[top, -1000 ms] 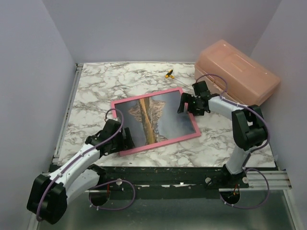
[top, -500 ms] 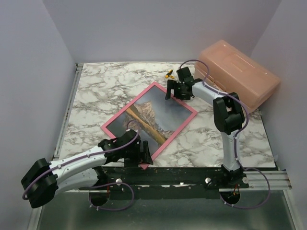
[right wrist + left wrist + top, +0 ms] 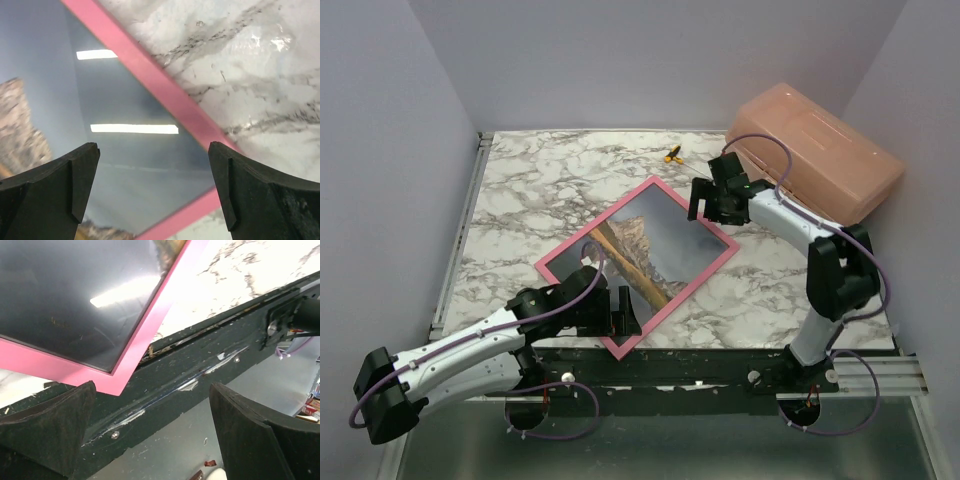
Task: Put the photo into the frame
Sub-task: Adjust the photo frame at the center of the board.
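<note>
So the frame (image 3: pixel 680 299) is lying flat on the marble table (image 3: pixel 520 180), pink side up and turned so it sits like a diamond. The photo (image 3: pixel 640 245) is already in it, rocky mountain and blue sky showing through the front. The left gripper (image 3: pixel 620 312) is down at the frame's nearest corner. In the left wrist view its fingers (image 3: pixel 50 430) are spread wide with nothing pinched. The pink corner (image 3: pixel 145 340) pokes in just ahead of the gap between them, a bit toward the left finger, and I can't tell if it actually touches that finger. That corner also hangs out past the marble, over the black rail (image 3: pixel 200 370) at the table's edge. The right gripper (image 3: pixel 712 205) is over the opposite, far-right side of the frame. Its fingers (image 3: pixel 260 195) are wide apart too and gripping nothing. From its wrist cam the pink border (image 3: pixel 150 80) runs diagonally across the space ahead of the fingers. There's sky and some rock from the print (image 3: pixel 30 115) toward the left finger, bare marble toward the right one, and ceiling light glare on the front. Other stuff: a salmon plastic box (image 3: pixel 815 145) just beyond the right gripper, and a little yellow thing (image 3: pixel 672 154) on the marble past the frame's far corner. It looks like a screwdriver.
</note>
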Motion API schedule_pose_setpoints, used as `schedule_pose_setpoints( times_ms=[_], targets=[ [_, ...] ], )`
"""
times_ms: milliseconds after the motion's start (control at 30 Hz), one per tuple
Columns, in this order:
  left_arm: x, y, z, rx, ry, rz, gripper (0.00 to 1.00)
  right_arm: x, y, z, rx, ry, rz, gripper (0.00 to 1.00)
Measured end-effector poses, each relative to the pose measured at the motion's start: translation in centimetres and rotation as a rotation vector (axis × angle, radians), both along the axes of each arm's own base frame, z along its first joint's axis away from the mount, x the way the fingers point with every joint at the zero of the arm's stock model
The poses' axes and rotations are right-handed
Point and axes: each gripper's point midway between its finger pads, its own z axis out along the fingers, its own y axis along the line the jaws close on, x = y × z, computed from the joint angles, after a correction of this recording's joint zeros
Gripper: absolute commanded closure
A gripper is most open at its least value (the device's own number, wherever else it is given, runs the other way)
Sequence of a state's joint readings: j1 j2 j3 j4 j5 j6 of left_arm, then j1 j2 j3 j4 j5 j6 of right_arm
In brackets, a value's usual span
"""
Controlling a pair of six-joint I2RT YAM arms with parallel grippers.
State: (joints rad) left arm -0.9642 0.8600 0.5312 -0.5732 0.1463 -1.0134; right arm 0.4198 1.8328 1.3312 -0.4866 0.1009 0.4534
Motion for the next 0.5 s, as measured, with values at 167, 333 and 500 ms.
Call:
schedule_pose_setpoints(
  times_ms=[167,333,500],
  targets=[
    [1.1,0.5,3.0,-0.020,-0.110,0.002,0.02,-2.7,-0.9,5.0,0.075,-0.090,-0.033,0.00],
    [2.4,1.0,5.5,-0.003,-0.181,0.025,0.01,-7.0,-0.7,5.9,0.194,-0.079,-0.020,0.00],
    [4.4,1.3,7.6,0.005,-0.232,0.054,0.01,-13.9,0.9,2.1,0.380,0.098,0.028,0.04]
  ],
)
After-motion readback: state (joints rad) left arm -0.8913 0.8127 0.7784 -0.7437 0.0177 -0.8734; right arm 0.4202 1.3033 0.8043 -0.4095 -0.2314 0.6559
